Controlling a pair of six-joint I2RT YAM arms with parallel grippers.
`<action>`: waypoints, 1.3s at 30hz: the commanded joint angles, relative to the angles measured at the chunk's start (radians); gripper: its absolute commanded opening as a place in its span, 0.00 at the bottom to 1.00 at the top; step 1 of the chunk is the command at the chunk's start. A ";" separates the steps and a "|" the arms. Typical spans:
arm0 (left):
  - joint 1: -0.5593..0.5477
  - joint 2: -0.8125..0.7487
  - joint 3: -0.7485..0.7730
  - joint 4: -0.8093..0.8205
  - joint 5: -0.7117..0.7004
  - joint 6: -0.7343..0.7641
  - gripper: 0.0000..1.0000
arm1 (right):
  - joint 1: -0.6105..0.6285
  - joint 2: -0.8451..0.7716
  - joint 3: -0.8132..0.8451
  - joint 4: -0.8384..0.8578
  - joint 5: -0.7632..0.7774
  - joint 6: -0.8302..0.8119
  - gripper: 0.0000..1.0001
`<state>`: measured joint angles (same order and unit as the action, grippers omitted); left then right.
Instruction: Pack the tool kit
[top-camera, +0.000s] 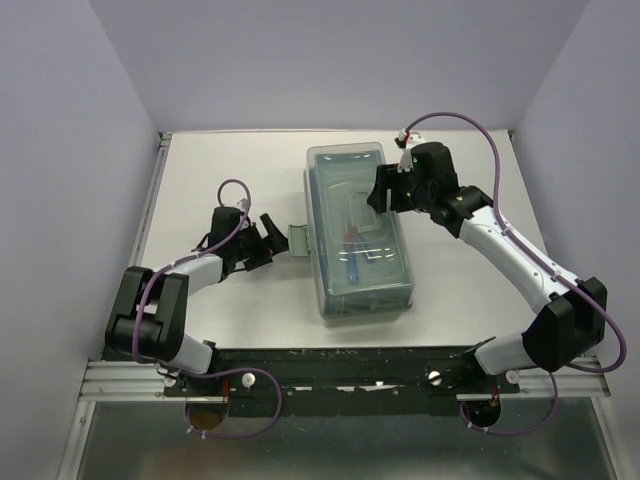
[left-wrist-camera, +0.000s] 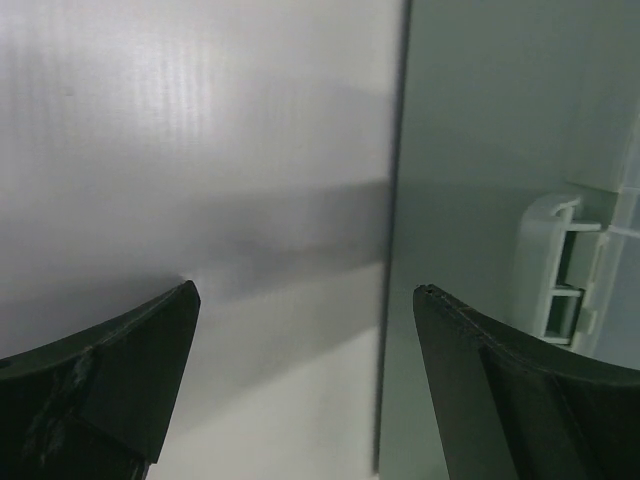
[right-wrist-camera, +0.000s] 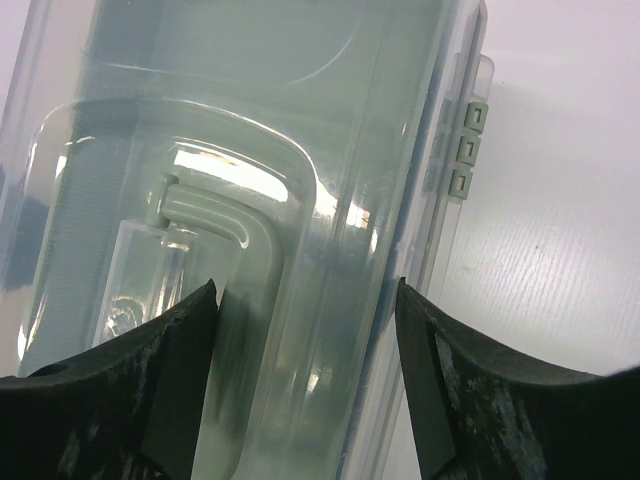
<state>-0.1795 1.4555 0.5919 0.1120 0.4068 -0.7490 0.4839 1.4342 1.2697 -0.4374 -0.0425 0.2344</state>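
The tool kit is a translucent grey-green plastic case with its lid down, lying lengthwise in the middle of the table; red and blue tools show faintly through the lid. My right gripper is closed on the case's far right part. In the right wrist view its fingers straddle the lid's right edge. My left gripper is open, just left of the case's side latch. The left wrist view shows the latch beside the case wall.
The white table is walled by pale panels left, right and behind. A black rail with both arm bases runs along the near edge. Small hinge tabs sit on the case's right side.
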 joint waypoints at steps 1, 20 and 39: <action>-0.032 0.063 -0.038 0.177 0.141 -0.068 0.99 | 0.004 0.018 0.019 0.003 -0.039 -0.037 0.70; -0.147 -0.133 -0.115 0.328 -0.020 -0.148 0.99 | 0.004 0.020 0.014 -0.001 -0.056 -0.027 0.68; -0.195 -0.198 -0.092 0.324 -0.053 -0.139 0.98 | 0.004 0.037 0.017 -0.004 -0.076 -0.021 0.67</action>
<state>-0.3313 1.2491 0.4637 0.3592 0.3065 -0.8829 0.4770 1.4395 1.2728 -0.4347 -0.0513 0.2264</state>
